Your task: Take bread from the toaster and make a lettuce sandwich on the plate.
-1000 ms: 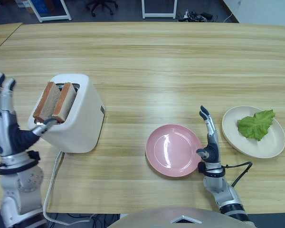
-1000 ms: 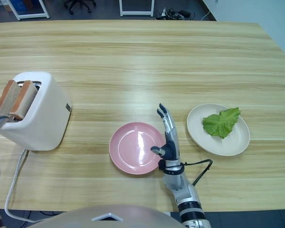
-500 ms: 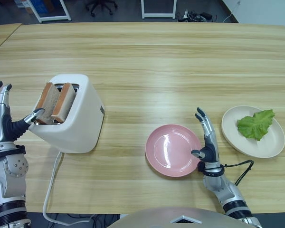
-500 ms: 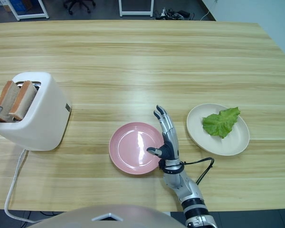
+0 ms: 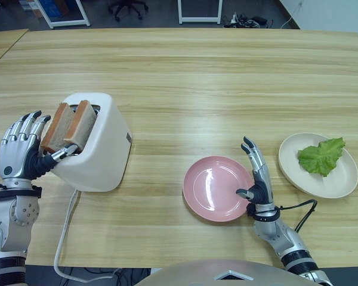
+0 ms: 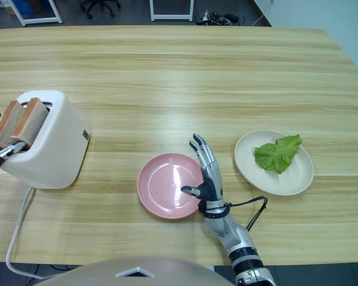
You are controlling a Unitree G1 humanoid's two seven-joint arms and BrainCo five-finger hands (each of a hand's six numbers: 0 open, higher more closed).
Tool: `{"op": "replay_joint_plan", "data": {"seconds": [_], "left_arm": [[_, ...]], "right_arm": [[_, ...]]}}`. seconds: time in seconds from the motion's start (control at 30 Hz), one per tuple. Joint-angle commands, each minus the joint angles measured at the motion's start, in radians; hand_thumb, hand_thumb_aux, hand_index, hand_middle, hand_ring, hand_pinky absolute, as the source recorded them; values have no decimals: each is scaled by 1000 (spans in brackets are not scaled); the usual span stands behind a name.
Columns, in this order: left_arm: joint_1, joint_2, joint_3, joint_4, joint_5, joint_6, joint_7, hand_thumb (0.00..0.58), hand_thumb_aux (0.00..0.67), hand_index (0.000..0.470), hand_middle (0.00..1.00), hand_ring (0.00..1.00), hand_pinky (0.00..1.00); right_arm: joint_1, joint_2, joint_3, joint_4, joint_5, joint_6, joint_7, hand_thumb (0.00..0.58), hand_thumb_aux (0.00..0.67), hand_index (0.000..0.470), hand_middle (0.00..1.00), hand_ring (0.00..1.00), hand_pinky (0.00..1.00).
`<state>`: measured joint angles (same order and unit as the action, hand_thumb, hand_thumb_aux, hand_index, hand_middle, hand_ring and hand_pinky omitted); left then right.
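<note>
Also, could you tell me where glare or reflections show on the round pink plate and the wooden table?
Left eye view: a pale streak of glare on the round pink plate, soft sheen on the wooden table behind it. Right eye view: the same streak.

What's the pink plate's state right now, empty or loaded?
Empty. The pink plate shows only bare surface; both bread slices stand in the toaster, and the lettuce lies on the cream plate.

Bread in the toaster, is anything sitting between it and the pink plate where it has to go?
Nothing visible. Only bare table lies between the toaster and the pink plate. The right hand stands open at the plate's right edge, beyond that path; the left hand is beside the bread.
</note>
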<state>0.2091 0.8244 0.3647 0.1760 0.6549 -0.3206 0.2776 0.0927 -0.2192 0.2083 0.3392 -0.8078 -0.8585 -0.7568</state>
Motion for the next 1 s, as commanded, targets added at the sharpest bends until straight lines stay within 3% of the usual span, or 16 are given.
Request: {"op": "replay_joint_plan", "data": {"seconds": [0.03, 0.07, 0.4, 0.63, 0.97, 1.0], "left_arm": [[-19, 17, -46, 72, -11, 11, -40, 568, 575, 404, 0, 0, 0], [-22, 21, -50, 82, -15, 9, -40, 580, 670, 470, 0, 0, 0], [51, 21, -86, 52, -129, -87, -121, 580, 670, 470, 0, 0, 0], [146, 23, -19, -30, -159, -83, -134, 580, 670, 470, 0, 0, 0], [0, 61, -68, 148, -72, -23, -45, 580, 670, 470, 4, 4, 4], [-3, 64, -70, 152, -65, -24, -30, 580, 670, 470, 82, 82, 82]], "right_arm": [[-2, -10, 15, 15, -9, 11, -9, 0, 0, 0, 0, 0, 0], [-1, -12, 18, 14, -10, 12, -10, 0, 0, 0, 0, 0, 0], [15, -32, 42, 7, -3, 17, -11, 0, 0, 0, 0, 0, 0], [27, -41, 42, 7, 0, 23, -15, 0, 0, 0, 0, 0, 0], [16, -43, 46, 25, -1, 34, -29, 0, 0, 0, 0, 0, 0], [15, -44, 46, 26, -1, 34, -30, 0, 0, 0, 0, 0, 0]]}}
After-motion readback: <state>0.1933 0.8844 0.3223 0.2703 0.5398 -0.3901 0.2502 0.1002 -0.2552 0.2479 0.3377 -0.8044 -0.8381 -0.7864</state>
